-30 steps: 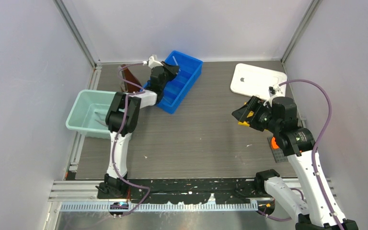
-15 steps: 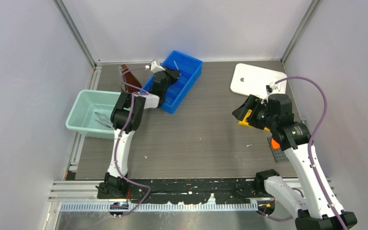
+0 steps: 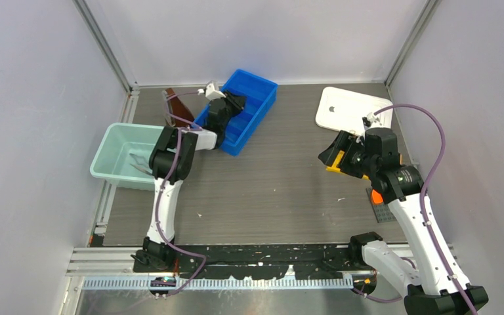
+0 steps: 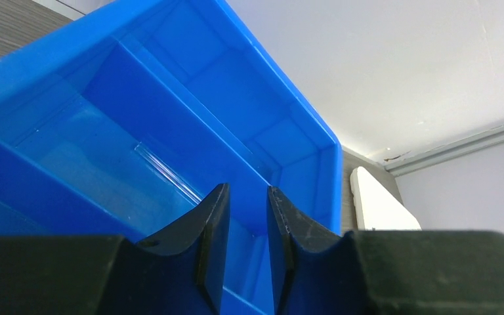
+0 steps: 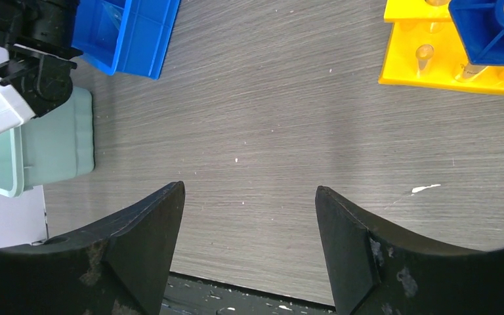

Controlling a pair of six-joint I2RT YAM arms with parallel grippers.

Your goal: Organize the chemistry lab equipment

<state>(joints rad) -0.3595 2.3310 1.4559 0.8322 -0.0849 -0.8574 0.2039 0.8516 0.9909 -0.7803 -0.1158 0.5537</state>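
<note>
My left gripper [image 4: 247, 190] hangs over the blue divided bin [image 4: 170, 85], its jaws a little apart with nothing between them. A thin clear glass rod [image 4: 167, 174] lies in a compartment just beyond the left finger. In the top view the left gripper [image 3: 235, 100] is over the bin's [image 3: 252, 111] middle. My right gripper [image 5: 249, 190] is open above bare table. The yellow holed rack [image 5: 433, 72] with a blue-capped tube [image 5: 492, 26] stands beyond it. The right gripper [image 3: 331, 154] is beside the rack [image 3: 333, 169]. Silver tongs [image 3: 141, 164] lie in the teal tub [image 3: 115, 141].
A white lid [image 3: 353, 108] lies flat at the back right. A brown object [image 3: 178, 108] leans behind the left arm, next to the blue bin. An orange piece [image 3: 375, 195] and a dark gridded pad [image 3: 382, 211] sit near the right arm. Grey walls close in the table.
The left jaws have parted. The thin rod that stuck up at the left gripper's tip in the top view no longer shows there. The right arm has shifted only slightly.
</note>
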